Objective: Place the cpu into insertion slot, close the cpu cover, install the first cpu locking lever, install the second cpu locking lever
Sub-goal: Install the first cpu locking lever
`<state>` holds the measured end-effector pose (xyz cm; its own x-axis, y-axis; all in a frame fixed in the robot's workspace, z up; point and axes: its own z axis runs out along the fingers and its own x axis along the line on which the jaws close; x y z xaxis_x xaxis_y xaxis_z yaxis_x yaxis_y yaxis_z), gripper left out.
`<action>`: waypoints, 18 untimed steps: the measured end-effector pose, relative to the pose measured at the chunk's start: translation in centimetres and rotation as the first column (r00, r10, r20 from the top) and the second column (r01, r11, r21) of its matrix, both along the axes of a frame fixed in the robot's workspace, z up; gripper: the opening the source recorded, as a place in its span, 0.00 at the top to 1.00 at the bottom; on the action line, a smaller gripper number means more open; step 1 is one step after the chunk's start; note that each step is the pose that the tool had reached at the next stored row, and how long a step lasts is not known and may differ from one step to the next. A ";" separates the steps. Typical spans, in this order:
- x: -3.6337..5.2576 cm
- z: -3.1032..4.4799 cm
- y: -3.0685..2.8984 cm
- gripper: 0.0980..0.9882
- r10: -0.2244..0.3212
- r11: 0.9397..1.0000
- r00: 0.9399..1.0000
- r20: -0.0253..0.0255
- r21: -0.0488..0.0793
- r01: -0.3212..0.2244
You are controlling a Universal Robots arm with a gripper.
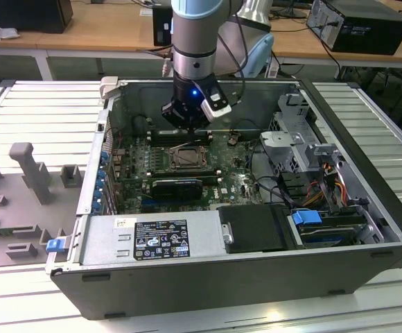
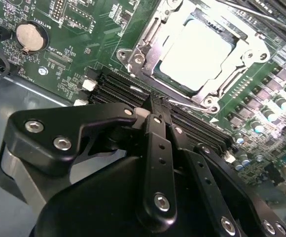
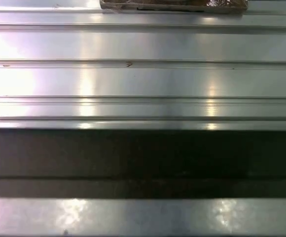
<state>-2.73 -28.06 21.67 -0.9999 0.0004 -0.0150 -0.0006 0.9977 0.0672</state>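
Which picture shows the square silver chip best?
The second wrist view: the cpu sits close up, pale and square, framed by the cpu cover. In the exterior view its insertion slot is a small, far square on the green board. The first wrist view faces ribbed metal.

Room stood open straight above the insertion slot (image 1: 187,157). The gripper (image 1: 187,119) hung over the slot's far edge. Long black memory slots (image 1: 177,186) lay along the slot's far and near sides. To the exterior view's right of it, a drive cage (image 1: 291,139) and cables (image 1: 326,189) crowded the case (image 1: 242,284).
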 end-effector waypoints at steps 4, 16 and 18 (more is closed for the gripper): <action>0.36 -0.40 0.07 0.99 0.006 1.000 1.000 0.000 0.000 -0.006; 0.45 -1.16 0.06 0.99 0.009 1.000 1.000 0.000 -0.002 -0.009; 0.45 -1.20 0.07 0.99 0.009 1.000 1.000 0.000 -0.004 -0.009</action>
